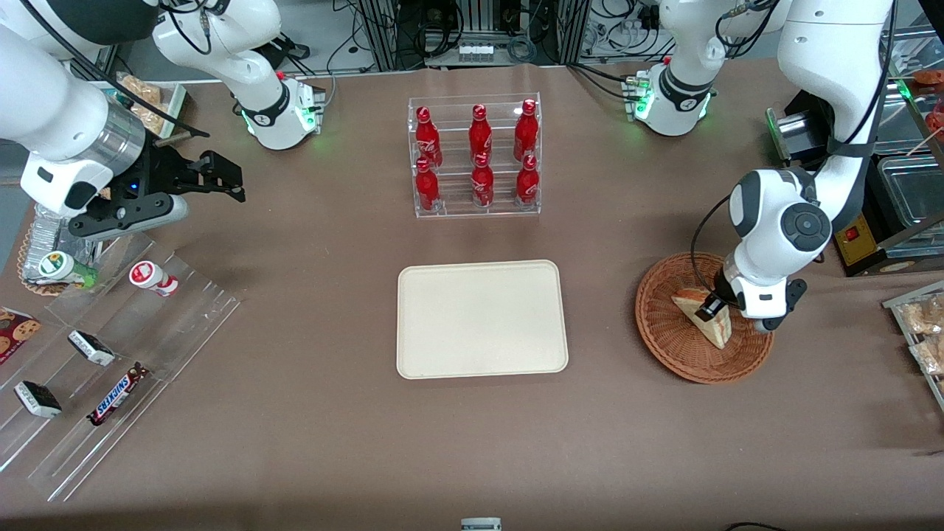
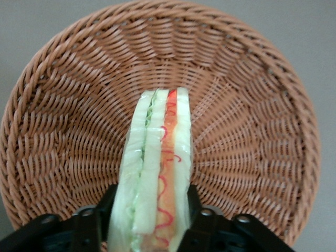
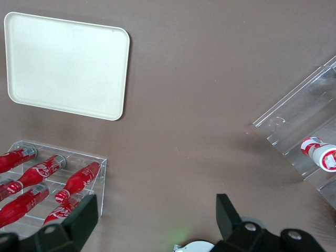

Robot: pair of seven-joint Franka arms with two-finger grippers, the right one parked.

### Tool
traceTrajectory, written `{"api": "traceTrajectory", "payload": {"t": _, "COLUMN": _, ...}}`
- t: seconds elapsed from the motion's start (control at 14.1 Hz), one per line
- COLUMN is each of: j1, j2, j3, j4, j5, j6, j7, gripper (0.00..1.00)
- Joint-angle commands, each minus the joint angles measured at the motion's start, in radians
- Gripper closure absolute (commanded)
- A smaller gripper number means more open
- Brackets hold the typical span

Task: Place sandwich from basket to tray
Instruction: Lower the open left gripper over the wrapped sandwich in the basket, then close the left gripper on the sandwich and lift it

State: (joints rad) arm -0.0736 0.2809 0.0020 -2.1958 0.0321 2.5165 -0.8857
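The sandwich [image 1: 697,317] is a pale bread wedge with red and green filling, in the round wicker basket [image 1: 664,335] toward the working arm's end of the table. My left gripper [image 1: 712,308] is down in the basket and shut on the sandwich. In the left wrist view the sandwich [image 2: 157,157] stands on edge between the black fingers [image 2: 193,205], which press both its sides, with the basket's weave [image 2: 252,105] beneath. The cream tray [image 1: 482,318] lies flat mid-table, beside the basket, and holds nothing; it also shows in the right wrist view [image 3: 65,65].
A clear rack of red cola bottles [image 1: 476,156] stands farther from the front camera than the tray. Clear stepped racks with snack bars and small bottles [image 1: 110,354] lie toward the parked arm's end. Packaged pastries [image 1: 922,324] and a black box [image 1: 859,243] sit near the basket.
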Motion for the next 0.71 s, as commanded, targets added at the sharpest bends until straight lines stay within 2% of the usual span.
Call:
{"api": "traceTrajectory", "payload": {"t": 0.0, "j1": -0.021, "j2": -0.003, "j3": -0.007, "j4": 0.08, "j5": 0.085, "j6": -0.085, "j7": -0.03, "gripper": 0.98}}
{"api": "traceTrajectory", "payload": {"t": 0.07, "j1": -0.046, "j2": 0.001, "j3": -0.008, "j4": 0.141, "j5": 0.107, "j6": -0.161, "j7": -0.03, "gripper": 0.98}}
{"api": "traceTrajectory", "payload": {"t": 0.28, "j1": -0.142, "j2": 0.056, "j3": -0.013, "j4": 0.348, "j5": 0.104, "j6": -0.385, "j7": -0.029, "gripper": 0.97}}
{"api": "traceTrajectory", "payload": {"t": 0.43, "j1": -0.24, "j2": 0.09, "j3": -0.013, "j4": 0.405, "j5": 0.086, "j6": -0.398, "j7": -0.042, "gripper": 0.97}}
{"api": "traceTrajectory", "payload": {"t": 0.64, "j1": -0.374, "j2": 0.138, "j3": -0.013, "j4": 0.477, "j5": 0.0, "j6": -0.368, "j7": -0.061, "gripper": 0.96}}
